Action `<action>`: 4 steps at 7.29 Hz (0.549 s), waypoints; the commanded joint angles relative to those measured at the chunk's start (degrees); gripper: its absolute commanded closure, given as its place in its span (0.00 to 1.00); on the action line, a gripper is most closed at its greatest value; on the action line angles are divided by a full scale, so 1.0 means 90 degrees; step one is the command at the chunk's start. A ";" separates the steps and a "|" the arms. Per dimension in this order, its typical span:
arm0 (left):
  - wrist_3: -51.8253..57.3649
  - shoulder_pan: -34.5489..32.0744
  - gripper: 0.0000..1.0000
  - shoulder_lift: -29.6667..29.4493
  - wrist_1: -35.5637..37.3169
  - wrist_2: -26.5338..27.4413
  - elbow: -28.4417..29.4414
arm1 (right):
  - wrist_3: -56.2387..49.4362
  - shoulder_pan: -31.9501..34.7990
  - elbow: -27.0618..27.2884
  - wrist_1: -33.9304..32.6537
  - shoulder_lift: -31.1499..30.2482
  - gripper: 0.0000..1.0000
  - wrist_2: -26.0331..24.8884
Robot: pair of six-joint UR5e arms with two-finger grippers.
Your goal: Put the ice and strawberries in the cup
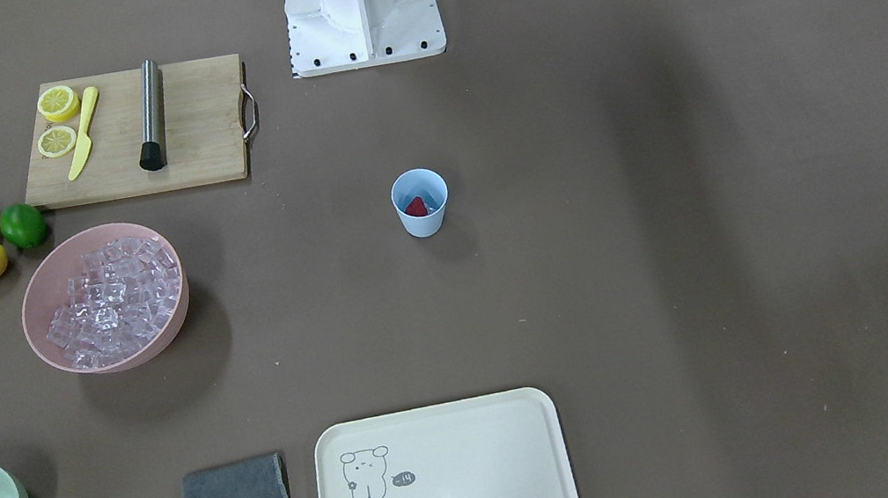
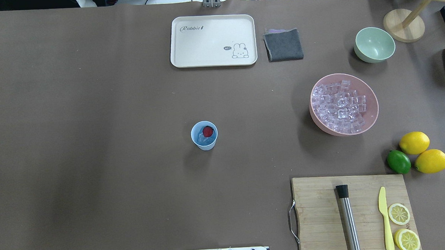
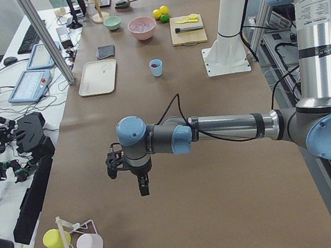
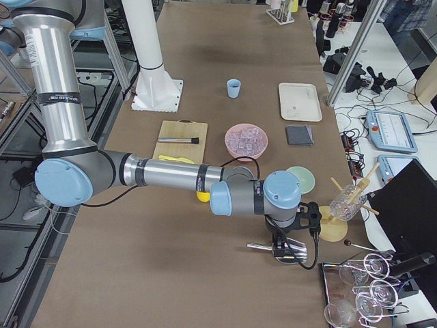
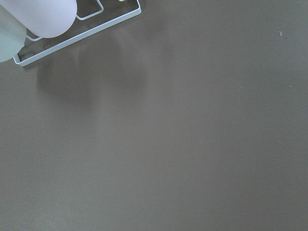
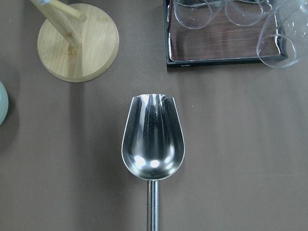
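Though a scoop (image 6: 153,139) shows beneath the right jaws, both pairs are empty

A shiny metal scoop (image 6: 153,139) sits mid-frame over the brown tabletop (image 6: 250,144), its handle running to the bottom edge, with a round wooden stand (image 6: 78,42) upper left and a black tray (image 6: 216,61) of clear glasses (image 6: 192,12) upper right.

Overhead and front cameras look steeply down from opposite sides, sharing the cup (image 1: 421,202); side cameras look lengthwise.
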 commanded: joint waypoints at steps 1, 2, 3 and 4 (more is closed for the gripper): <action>0.0097 -0.0043 0.02 0.0032 -0.0030 -0.0037 0.0077 | 0.0173 0.0002 0.0116 0.0011 -0.0016 0.01 0.0000; 0.0097 -0.0043 0.02 0.0032 -0.0030 -0.0037 0.0077 | 0.0464 -0.0008 0.0214 0.0030 -0.0016 0.01 0.0000; 0.0097 -0.0043 0.02 0.0032 -0.0030 -0.0037 0.0077 | 0.0477 -0.0008 0.0225 0.0040 -0.0026 0.01 0.0000; 0.0106 -0.0033 0.02 0.0023 -0.0030 -0.0027 0.0077 | 0.0477 -0.0008 0.0225 0.0040 -0.0036 0.01 0.0000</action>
